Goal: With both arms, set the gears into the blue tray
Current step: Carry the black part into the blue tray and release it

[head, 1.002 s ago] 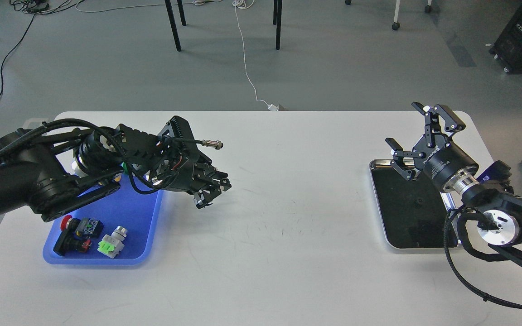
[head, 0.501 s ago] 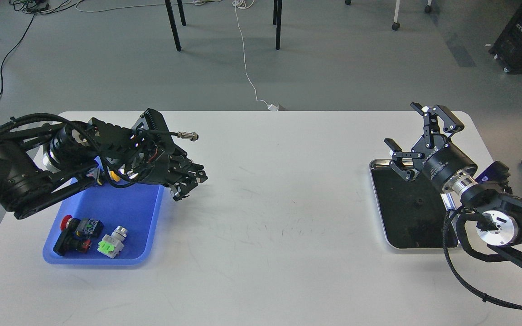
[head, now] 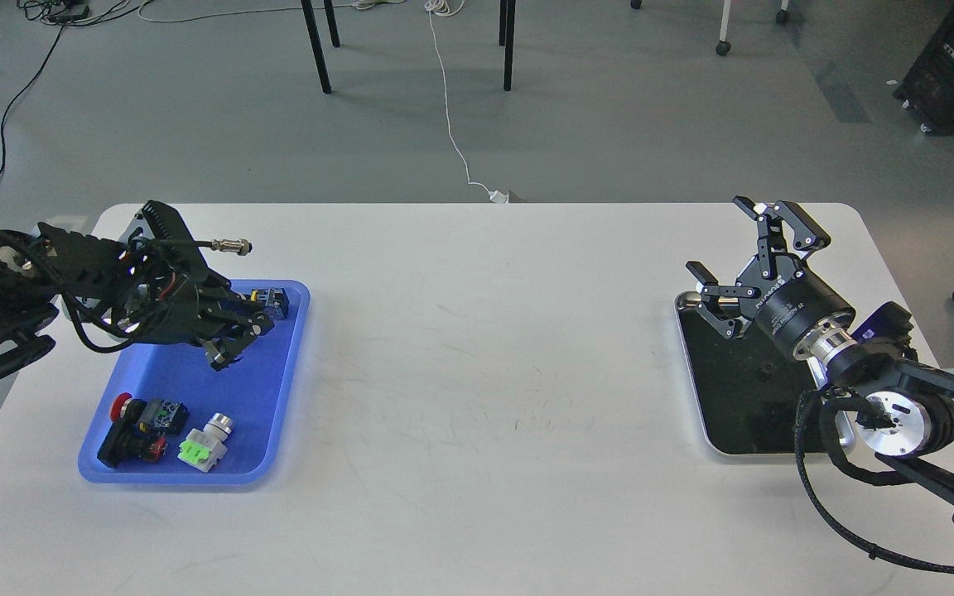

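The blue tray (head: pixel 266 414) lies at the table's left. My left gripper (head: pixel 234 341) hangs over the tray's far half, pointing right and down. It is dark and its fingers cannot be told apart; I see nothing held between them. My right gripper (head: pixel 723 238) stands open above the far left corner of the black tray (head: pixel 696 414), with nothing between its spread fingers. One tiny dark gear (head: pixel 766 374) shows faintly on the black tray's floor, near the right wrist. No gear can be made out in the blue tray.
Push-button switches lie in the blue tray: a red one (head: pixel 122 406), a green one (head: pixel 199 451) and a yellow-blue one (head: pixel 270 300). White tabletop (head: pixel 485 372) stretches between the two trays. Chair legs and a cable are on the floor beyond the table.
My left arm has pulled back leftward from just right of the blue tray to above it. The right gripper has shifted slightly left over the black tray, still open.
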Robot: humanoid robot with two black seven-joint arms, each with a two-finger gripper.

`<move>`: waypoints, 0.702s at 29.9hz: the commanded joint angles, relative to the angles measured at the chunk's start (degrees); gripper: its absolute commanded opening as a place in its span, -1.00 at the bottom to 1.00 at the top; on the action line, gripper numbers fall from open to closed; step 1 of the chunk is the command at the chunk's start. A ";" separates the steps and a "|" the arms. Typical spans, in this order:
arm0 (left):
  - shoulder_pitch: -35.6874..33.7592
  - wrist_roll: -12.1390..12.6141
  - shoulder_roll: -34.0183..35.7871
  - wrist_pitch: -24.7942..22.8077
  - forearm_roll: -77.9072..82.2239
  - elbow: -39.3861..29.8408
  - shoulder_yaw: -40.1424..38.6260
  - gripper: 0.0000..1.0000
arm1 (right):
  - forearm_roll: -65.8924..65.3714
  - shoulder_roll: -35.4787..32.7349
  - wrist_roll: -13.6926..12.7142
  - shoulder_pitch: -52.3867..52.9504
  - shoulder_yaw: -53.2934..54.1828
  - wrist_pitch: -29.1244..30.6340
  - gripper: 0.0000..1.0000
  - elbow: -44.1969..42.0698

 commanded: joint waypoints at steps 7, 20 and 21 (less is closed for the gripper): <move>3.48 0.00 3.24 -0.05 0.00 -1.10 -0.27 -0.63 | 0.00 0.02 0.00 0.00 -0.07 0.00 0.93 -0.17; 4.89 0.00 2.45 -0.22 0.00 2.68 -0.89 -0.60 | 0.00 0.02 0.00 0.00 0.01 0.00 0.93 -0.26; 4.89 0.00 2.19 -0.31 0.00 2.95 -0.89 -0.60 | 0.00 0.02 0.00 0.00 0.01 0.00 0.93 -0.17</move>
